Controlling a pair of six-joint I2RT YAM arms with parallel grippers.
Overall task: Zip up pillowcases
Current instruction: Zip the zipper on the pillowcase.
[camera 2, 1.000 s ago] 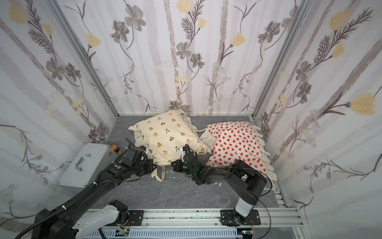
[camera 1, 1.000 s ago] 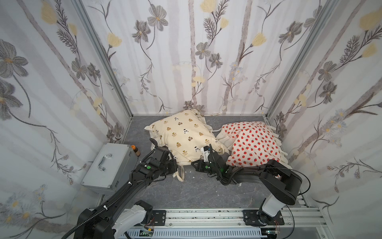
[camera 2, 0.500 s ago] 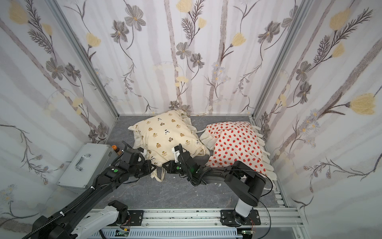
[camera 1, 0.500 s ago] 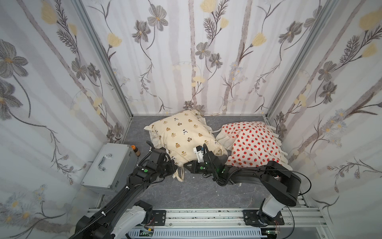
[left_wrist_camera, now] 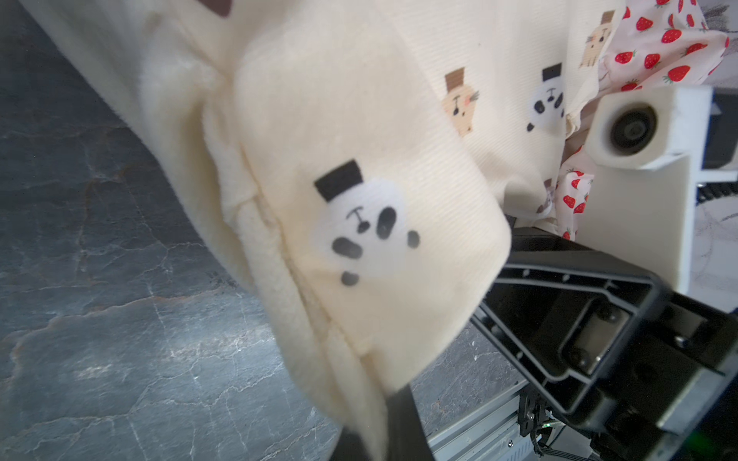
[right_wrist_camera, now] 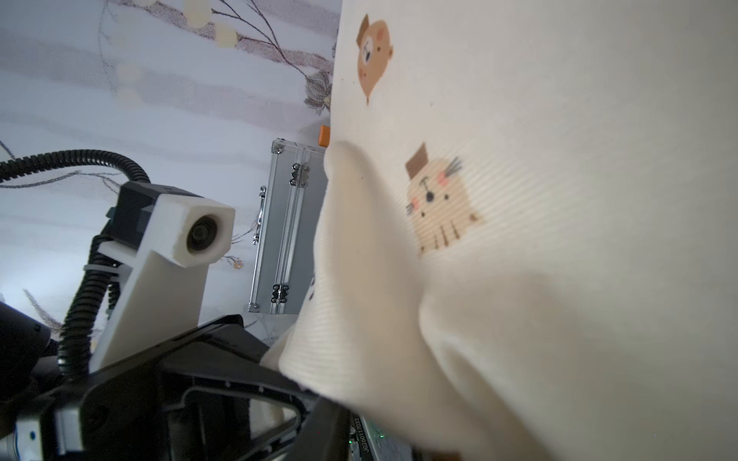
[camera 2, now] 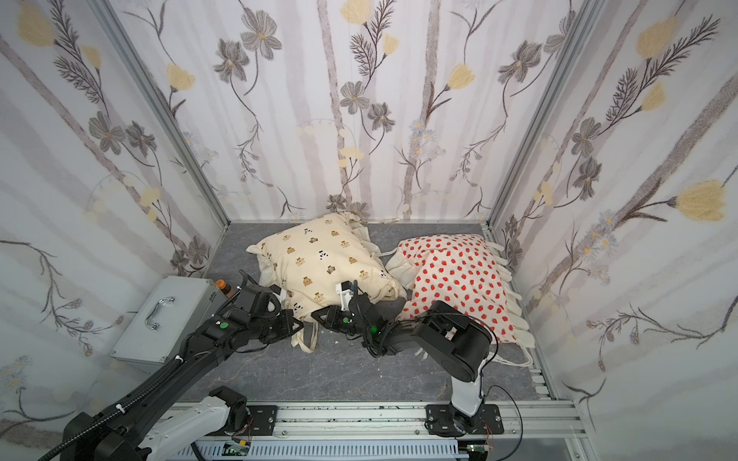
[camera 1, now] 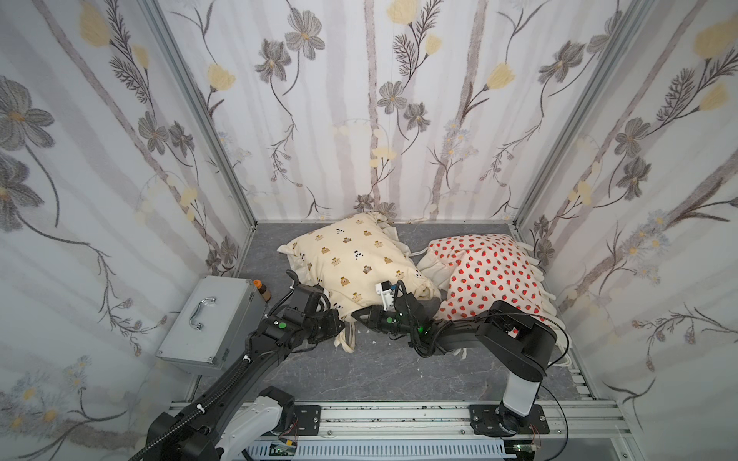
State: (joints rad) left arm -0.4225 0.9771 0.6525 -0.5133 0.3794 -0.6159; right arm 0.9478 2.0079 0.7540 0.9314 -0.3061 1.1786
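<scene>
The cream bear-and-panda pillowcase (camera 1: 347, 259) (camera 2: 315, 255) lies mid-floor, and the strawberry pillowcase (camera 1: 487, 275) (camera 2: 459, 271) leans against its right side. My left gripper (camera 1: 339, 323) (camera 2: 299, 325) is at the cream one's near left corner. In the left wrist view it (left_wrist_camera: 379, 439) is shut on that corner's seam edge. My right gripper (camera 1: 360, 315) (camera 2: 318, 317) points left along the same near edge, only a few centimetres from the left one. Cream fabric (right_wrist_camera: 519, 239) drapes over its jaws. Only one dark finger (right_wrist_camera: 326, 430) shows. No zipper is visible.
A silver metal case (camera 1: 207, 319) (camera 2: 159, 315) stands at the left wall with an orange-capped bottle (camera 1: 261, 288) at its right side. Cream ties (camera 1: 347, 339) hang onto the grey floor between the grippers. Patterned walls close three sides, and a metal rail (camera 1: 399, 415) runs along the front.
My right gripper has slid left along the cream pillowcase's near edge toward the left gripper. The left gripper has kept its hold and shifted only slightly.
</scene>
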